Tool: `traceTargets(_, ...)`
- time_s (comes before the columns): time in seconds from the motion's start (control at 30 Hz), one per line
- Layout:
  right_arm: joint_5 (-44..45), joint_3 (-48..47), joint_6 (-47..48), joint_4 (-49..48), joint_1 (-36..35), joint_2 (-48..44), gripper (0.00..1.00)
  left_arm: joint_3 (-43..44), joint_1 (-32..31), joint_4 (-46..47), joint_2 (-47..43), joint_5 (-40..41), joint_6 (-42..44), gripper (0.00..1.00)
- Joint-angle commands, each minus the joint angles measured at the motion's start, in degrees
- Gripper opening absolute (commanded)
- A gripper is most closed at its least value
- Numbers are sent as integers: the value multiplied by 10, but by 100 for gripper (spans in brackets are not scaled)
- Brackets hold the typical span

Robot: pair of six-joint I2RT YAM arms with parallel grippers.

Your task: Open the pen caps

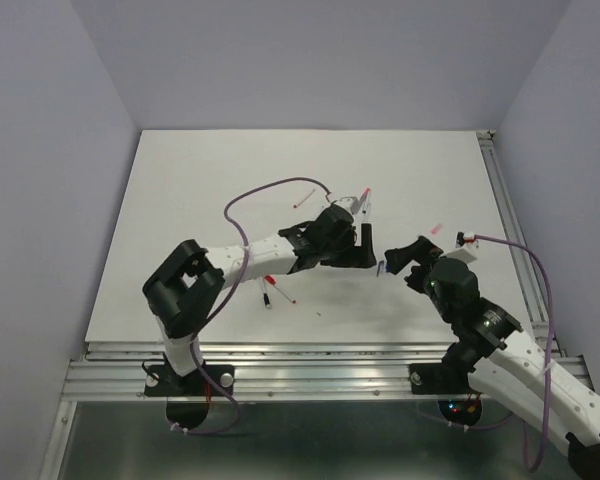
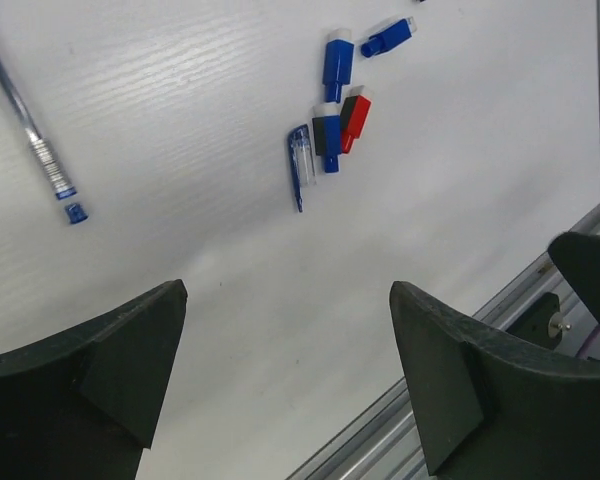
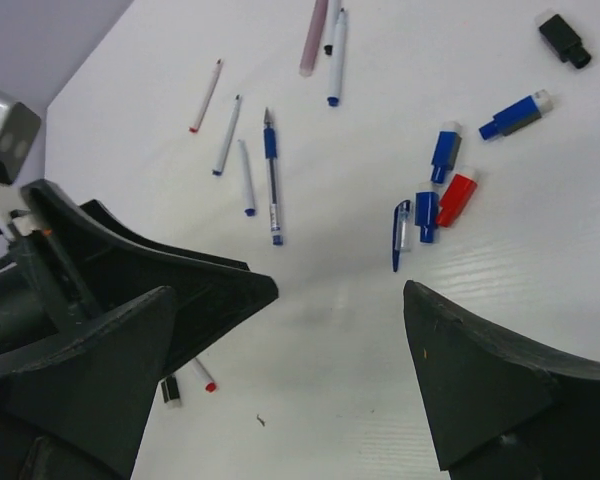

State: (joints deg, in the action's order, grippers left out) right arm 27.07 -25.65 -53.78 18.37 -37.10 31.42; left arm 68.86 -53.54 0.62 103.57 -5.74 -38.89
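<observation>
Several loose pen caps lie in a cluster on the white table: a red cap (image 2: 355, 120) (image 3: 457, 197), blue caps (image 2: 337, 62) (image 3: 444, 150), a clear blue-clip cap (image 2: 300, 165) (image 3: 400, 232) and a black cap (image 3: 563, 40). A blue pen (image 3: 271, 175) and a pink barrel (image 3: 314, 35) lie farther off, uncapped. My left gripper (image 2: 288, 290) (image 1: 365, 240) hovers open over bare table just short of the cluster, holding nothing. Close beside it, my right gripper (image 3: 288, 292) (image 1: 405, 258) is also open and empty. One left finger (image 3: 180, 285) shows in the right wrist view.
More thin pens (image 3: 227, 135) are scattered across the table's middle. A red-tipped pen (image 3: 202, 375) and a small black cap (image 3: 170, 390) lie under the left arm. The aluminium rail (image 2: 520, 310) marks the table's edge, near the left gripper.
</observation>
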Motion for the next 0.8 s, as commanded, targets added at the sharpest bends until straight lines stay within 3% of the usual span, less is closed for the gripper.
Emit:
traceTargets(0.0, -86, 21, 79, -117, 3, -7, 100, -71, 8, 4, -121, 53, 1, 95)
traceTargets(0.13, -192, 8, 118, -179, 3, 75, 100, -144, 22, -5, -217, 117, -17, 96)
traceTargets(0.2, -241, -3, 132, -217, -7, 167, 100, -181, 35, -43, -258, 141, -25, 96)
traceTargets(0.27, -226, -15, 154, -254, -32, 270, 100, -209, 63, -69, -321, 177, -41, 99)
traceTargets(0.47, -132, -176, 253, -260, -204, 491, 100, -304, 142, -127, -469, 213, -66, 99)
traceTargets(0.77, -147, -390, 361, -228, -237, 732, 97, -344, 152, -251, -604, 315, -150, 99)
